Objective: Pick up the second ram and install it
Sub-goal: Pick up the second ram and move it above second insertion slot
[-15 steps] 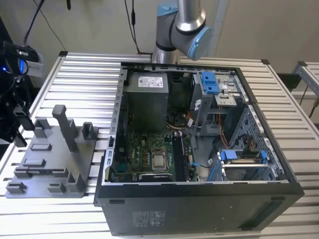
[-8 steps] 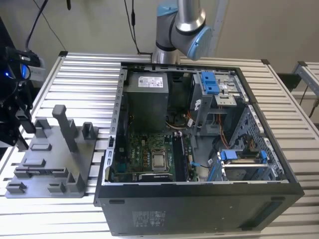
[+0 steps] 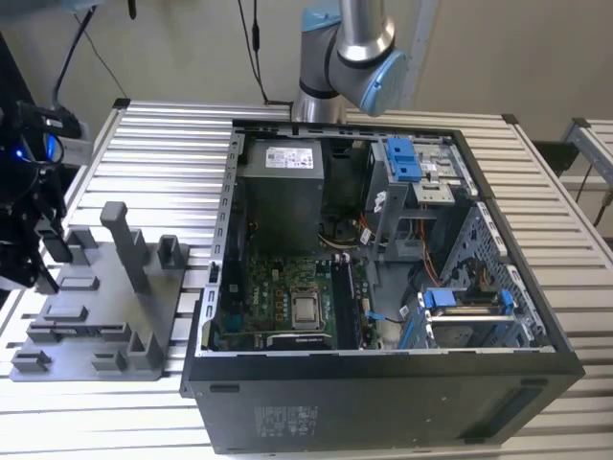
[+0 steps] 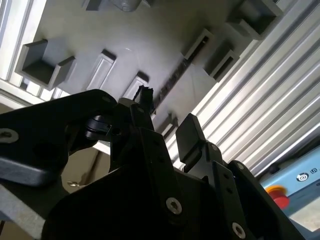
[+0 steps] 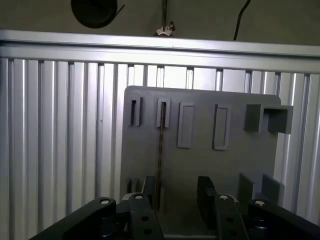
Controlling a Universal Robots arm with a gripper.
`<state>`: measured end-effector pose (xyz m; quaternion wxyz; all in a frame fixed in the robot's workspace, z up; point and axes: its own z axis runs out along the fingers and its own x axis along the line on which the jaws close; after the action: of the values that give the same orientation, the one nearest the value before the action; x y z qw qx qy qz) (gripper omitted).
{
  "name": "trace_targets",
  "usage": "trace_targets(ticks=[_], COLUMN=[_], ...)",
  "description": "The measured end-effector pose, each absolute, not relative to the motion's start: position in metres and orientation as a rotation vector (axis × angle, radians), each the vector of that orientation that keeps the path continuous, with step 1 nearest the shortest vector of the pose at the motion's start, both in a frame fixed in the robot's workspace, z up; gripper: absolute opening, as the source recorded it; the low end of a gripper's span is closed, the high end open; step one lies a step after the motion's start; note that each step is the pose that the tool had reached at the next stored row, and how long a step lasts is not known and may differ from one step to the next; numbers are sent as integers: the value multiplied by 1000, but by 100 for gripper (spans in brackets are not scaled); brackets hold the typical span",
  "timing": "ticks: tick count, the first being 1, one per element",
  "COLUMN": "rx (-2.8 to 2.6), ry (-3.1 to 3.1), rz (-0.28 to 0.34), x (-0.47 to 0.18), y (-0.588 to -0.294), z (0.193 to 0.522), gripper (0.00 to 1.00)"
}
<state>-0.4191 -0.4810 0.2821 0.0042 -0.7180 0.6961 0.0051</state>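
The second ram, a thin black stick, is standing on edge in a slot of the grey holder plate, its near end sitting just inside one of the fingers of the robot's hand. The hand is hovering spread wide, gripping nothing. The plate is resting on the ribbed metal surface, beside the open computer case, on the exterior view's left.

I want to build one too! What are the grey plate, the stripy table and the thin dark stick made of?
Grey plate: probably plastic, matte and evenly grey.
Table: looks like metal, likely aluminium, with shiny ribbed slats.
Stick: dark, maybe circuit board; seen edge-on, so unsure.
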Motion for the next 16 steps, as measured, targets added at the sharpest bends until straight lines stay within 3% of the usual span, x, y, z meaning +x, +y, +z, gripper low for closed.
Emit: trace_targets(ticks=[16], rx=[-2250], ry=[2180], rz=[16], x=[-419], y=[-481], z=[262], gripper=[48])
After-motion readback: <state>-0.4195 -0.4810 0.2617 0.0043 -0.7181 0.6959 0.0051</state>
